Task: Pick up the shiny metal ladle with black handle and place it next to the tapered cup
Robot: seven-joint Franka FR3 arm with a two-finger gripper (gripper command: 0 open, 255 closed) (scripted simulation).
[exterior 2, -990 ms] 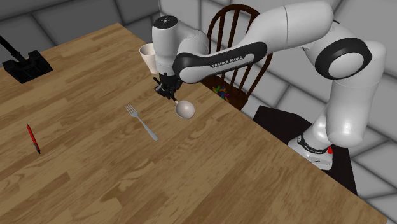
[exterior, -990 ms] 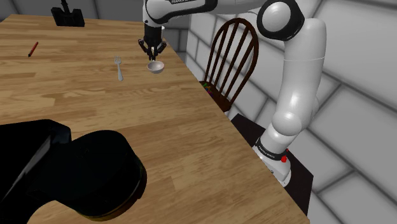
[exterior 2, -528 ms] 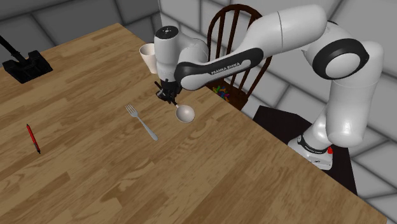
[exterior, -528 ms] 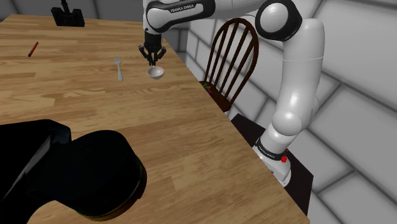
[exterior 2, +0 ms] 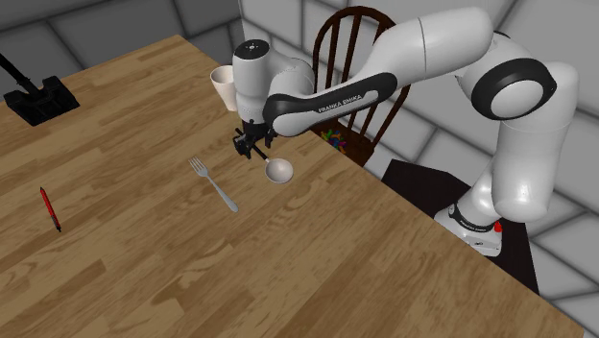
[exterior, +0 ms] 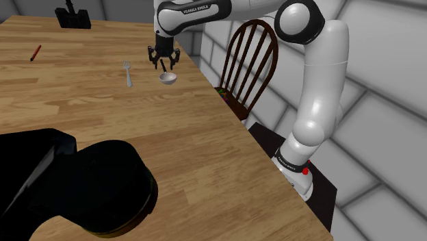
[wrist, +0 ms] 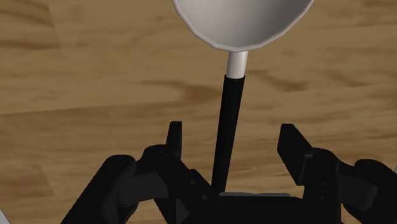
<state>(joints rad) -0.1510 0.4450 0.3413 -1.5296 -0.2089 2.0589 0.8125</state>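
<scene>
The end effector (wrist: 232, 133) is open, its two black fingers (wrist: 174, 136) standing apart on either side of the ladle's thin black handle without touching it, so the ladle (wrist: 242, 22) is not held. The ladle lies on the wooden tabletop (exterior 2: 144, 278) near the edge that faces the chair. Its pale, rounded bowl (exterior 2: 279, 171) appears to rest on the wood, and the handle rises from it towards the palm of the end effector (exterior 2: 252, 147). In the shoulder view the end effector (exterior: 163, 63) hangs just above the ladle (exterior: 167, 78), pointing down, with the white arm reaching over from the stand at the lower right. The tapered cup (exterior 2: 224, 86), drawn pale, stands upright close to the tabletop's edge; in the second exterior view it sits up and to the left of the ladle, near it but apart, partly behind the arm's wrist. A fork (exterior 2: 213, 182) lies flat just beside the ladle on the side away from the chair (exterior 2: 351, 19), and a red pen (exterior 2: 50, 208) lies well apart from both.
</scene>
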